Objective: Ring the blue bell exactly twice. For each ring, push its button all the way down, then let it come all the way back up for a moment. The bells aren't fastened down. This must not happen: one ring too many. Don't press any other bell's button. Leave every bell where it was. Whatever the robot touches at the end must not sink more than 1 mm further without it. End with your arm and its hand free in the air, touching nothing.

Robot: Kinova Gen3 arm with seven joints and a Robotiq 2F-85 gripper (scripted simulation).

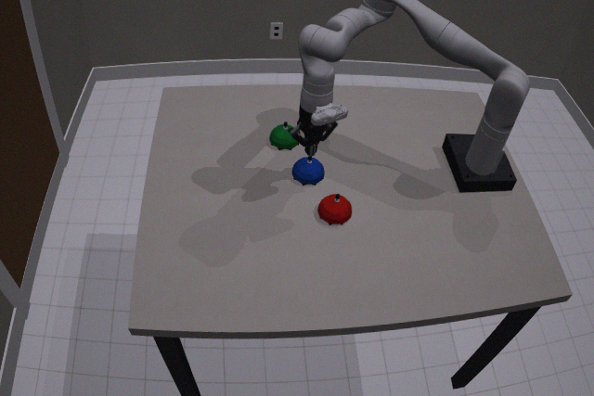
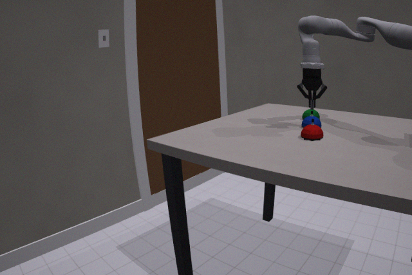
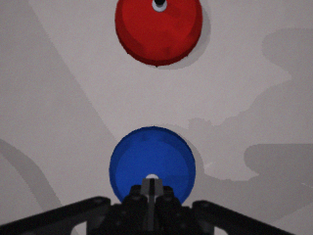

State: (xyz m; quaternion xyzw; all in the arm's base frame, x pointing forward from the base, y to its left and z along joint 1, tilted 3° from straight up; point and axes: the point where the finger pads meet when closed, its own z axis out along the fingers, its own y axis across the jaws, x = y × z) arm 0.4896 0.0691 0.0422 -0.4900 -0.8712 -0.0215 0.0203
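Three bells on the desk (image 1: 364, 257), one green (image 1: 282, 136), one blue (image 1: 307, 171), one red (image 1: 334, 209), and the gripper (image 1: 310, 147) sits over blue, jaws closed on nothing.

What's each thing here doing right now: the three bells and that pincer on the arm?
Blue bell: on the table, directly under the pincer tips.
Green bell: untouched, button up, beside the pincer.
Red bell: untouched, button up, apart from the pincer.
Pincer: shut, holding nothing, pointing straight down at the blue bell's button.
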